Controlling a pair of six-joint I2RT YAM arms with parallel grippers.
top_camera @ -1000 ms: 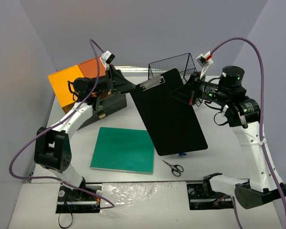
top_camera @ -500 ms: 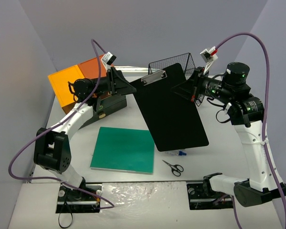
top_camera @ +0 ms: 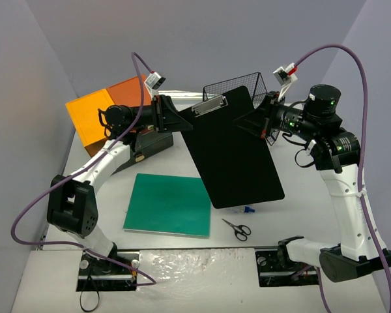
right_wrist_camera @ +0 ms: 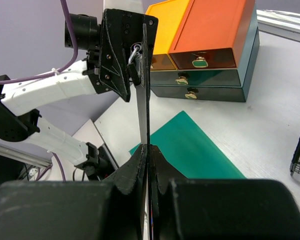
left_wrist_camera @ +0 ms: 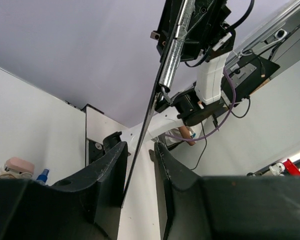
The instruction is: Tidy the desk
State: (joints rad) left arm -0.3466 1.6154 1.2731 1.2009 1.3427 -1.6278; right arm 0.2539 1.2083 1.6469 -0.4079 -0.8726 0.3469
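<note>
Jaws of right gripper point(right_wrist_camera: 146, 148): closed flat on thin edge of clipboard point(top_camera: 231, 153), no gap visible in right wrist view. Grip point, from top view: right long edge of clipboard, upper half.

Jaws of left gripper point(left_wrist_camera: 139, 147): parted, gap clearly wider than clipboard thickness. Clipboard edge-on between fingers point(left_wrist_camera: 112, 170), close against one finger low down, clear space toward the other. Contact with that finger: cannot tell. Position in top view: at clip end of clipboard, left corner, just beside metal clip point(top_camera: 210, 105).

Clipboard: black, lifted off tabletop point(top_camera: 300, 195), tilted, clip end high and far, opposite end low and near. Placed between the two arms, left gripper at one side, right gripper at the other.

Tabletop: pale, flat, filling middle and lower part of top view below both arms. On it:
- drawer unit point(top_camera: 91, 124), far left, orange and yellow top, dark front;
- wire basket point(top_camera: 238, 88), far centre, partly behind clipboard;
- green board point(top_camera: 168, 204), flat, near side, left of centre;
- scissors point(top_camera: 236, 228), near centre, just right of green board;
- small blue-tipped item point(top_camera: 247, 210), at low edge of clipboard, partly hidden, kind not discernible.
</note>
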